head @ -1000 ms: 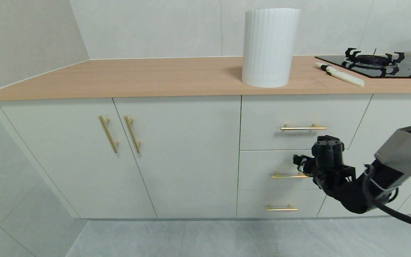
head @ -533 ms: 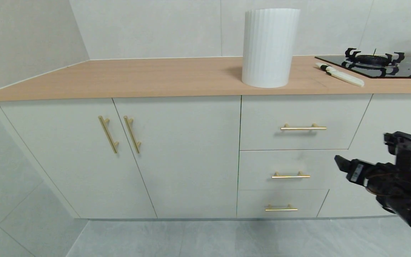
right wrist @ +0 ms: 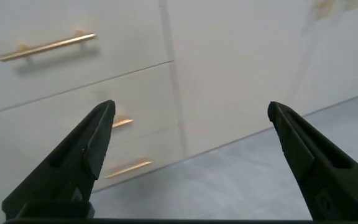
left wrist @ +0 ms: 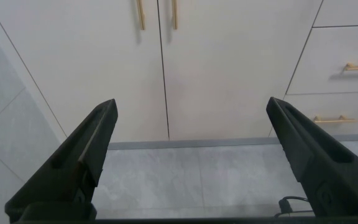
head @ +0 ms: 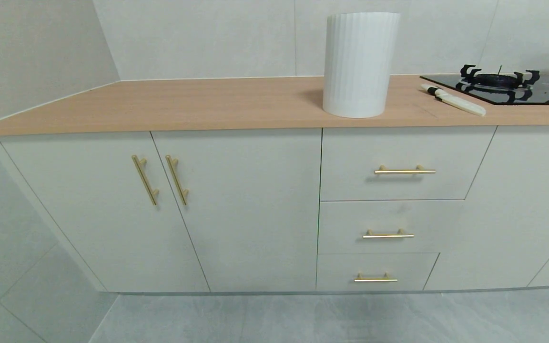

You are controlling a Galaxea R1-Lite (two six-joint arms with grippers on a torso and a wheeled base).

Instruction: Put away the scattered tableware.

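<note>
Base cabinet (head: 246,209): flat, matt, pale-grey fronts, with a pair of doors at left and a stack of three drawers (head: 393,195) at right, standing on a grey tiled floor (head: 303,319).

Countertop (head: 208,102): a long slab with a light wood grain and a straight front edge.

Canister (head: 358,64): a tall white cylinder with fine vertical ribs, standing upright on the countertop above the drawers.

Hob (head: 508,93): a glossy black glass panel set into the countertop at far right, carrying black pronged pan supports (head: 499,76).

Left gripper (left wrist: 191,107): two dark wedge-shaped fingers spread wide and grasping nothing, before the cabinet doors, low over the floor.

Right gripper (right wrist: 190,109): likewise released, its fingers wide apart and empty, facing the drawer fronts.

Knife (head: 455,101): a slim, smooth, cream-coloured piece crossed by a dark band. It lies flat on the countertop between the canister and the hob, just beside the glass edge. Its long axis runs diagonally, the short section at far left and the longer section pointing near right towards the front edge.

Handles (head: 404,170): thin round brass bars on two posts, horizontal on the drawers and upright on the doors.
</note>
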